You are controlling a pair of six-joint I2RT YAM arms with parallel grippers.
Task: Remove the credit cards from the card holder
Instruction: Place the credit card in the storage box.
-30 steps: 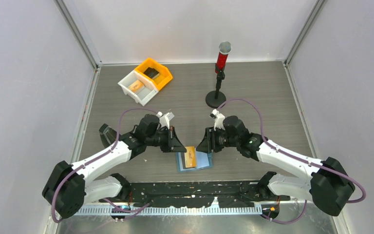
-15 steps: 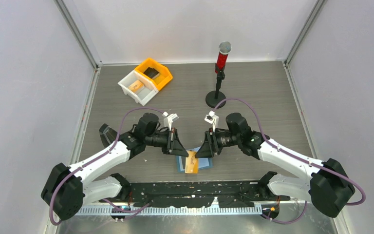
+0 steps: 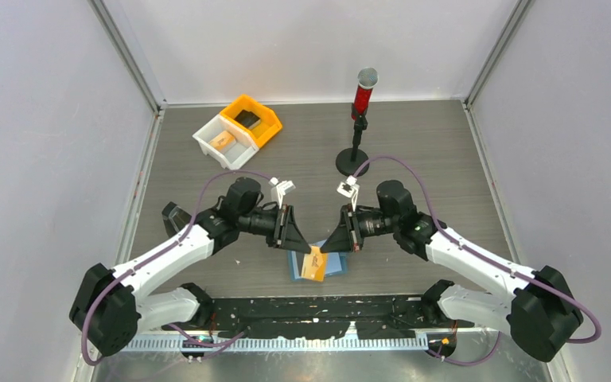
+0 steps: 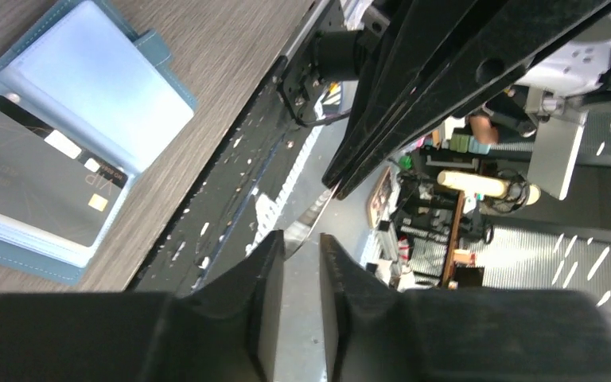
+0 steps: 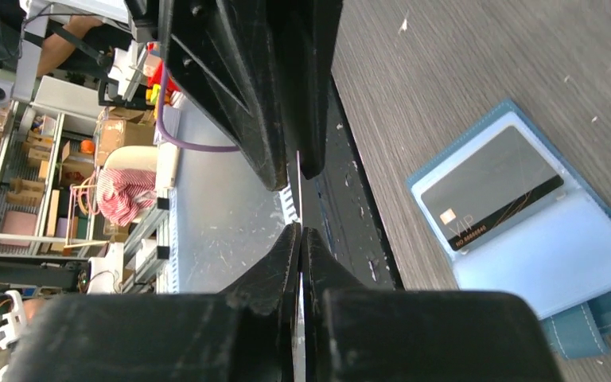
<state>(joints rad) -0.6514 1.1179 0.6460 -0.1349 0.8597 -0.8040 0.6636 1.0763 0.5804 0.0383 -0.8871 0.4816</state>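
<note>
left claw (image 3: pixel 299 241): has swung inward over the last second, so its tips now sit just beside the right claw's tips.
right claw (image 3: pixel 330 243): has swung inward too, and its fingers are now pinched on the orange card's edge.
orange card (image 3: pixel 314 265): earlier was held over the card holder in the left claw's tips. It now hangs tilted just under the right claw's tips, shifted toward the arm bases.
card holder (image 3: pixel 334 264): less of its blue face is uncovered below the right claw.

"VIP" on the dark card (image 5: pixel 489 187)
</note>
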